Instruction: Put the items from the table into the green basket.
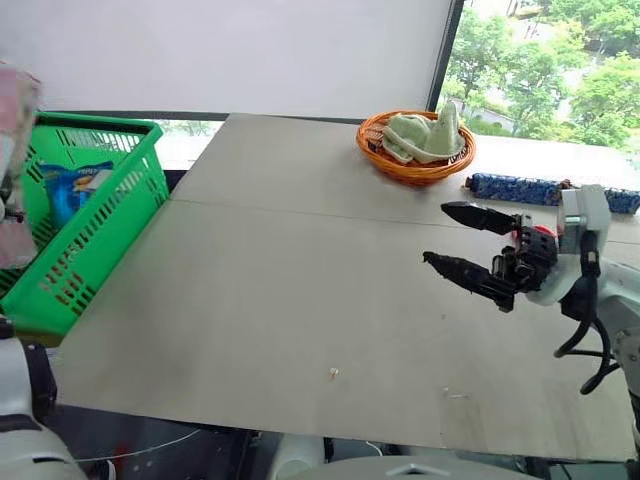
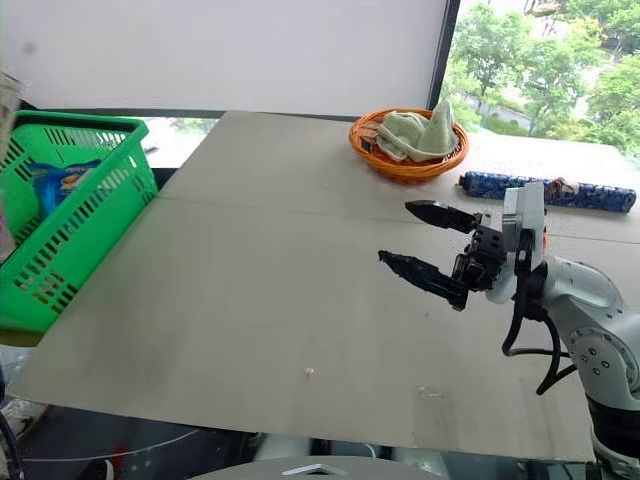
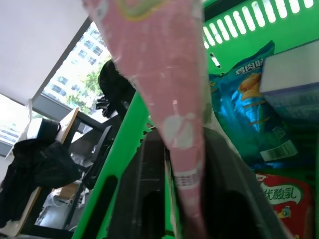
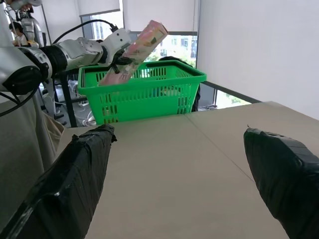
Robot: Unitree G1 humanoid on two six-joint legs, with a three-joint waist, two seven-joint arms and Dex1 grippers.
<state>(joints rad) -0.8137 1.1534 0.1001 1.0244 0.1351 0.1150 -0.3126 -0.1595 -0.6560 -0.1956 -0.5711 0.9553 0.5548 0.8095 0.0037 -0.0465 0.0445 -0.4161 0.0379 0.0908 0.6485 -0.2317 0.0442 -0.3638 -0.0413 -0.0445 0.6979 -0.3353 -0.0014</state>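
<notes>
We saw the long pink box (image 4: 134, 50) up in the air over the green basket (image 4: 144, 97), tilted on a slant, its middle part between the fingers of the left gripper (image 4: 119, 67). From the left wrist view the box (image 3: 164, 89) ran up between the two dark fingers (image 3: 144, 199), with the basket's inside just behind it. Whether the fingers were pressing the box or had begun to slacken, we could not tell from that close angle.

Inside the basket (image 1: 85, 225) lay a blue snack bag (image 3: 251, 114), a red packet (image 3: 279, 199) and a pale box (image 3: 294, 74). The basket stood just off the left edge of the table (image 1: 300, 300), its rim well above the tabletop.

Over on the right side, the right gripper (image 1: 462, 245) hung above the table with its two black fingers (image 4: 75, 174) spread wide apart and nothing between them, pointing across towards the basket.

At the far end of the table sat the round orange wicker basket (image 1: 415, 165) with green cloths (image 1: 425, 135) in it, and just beside it the long blue patterned roll (image 1: 515, 187).
</notes>
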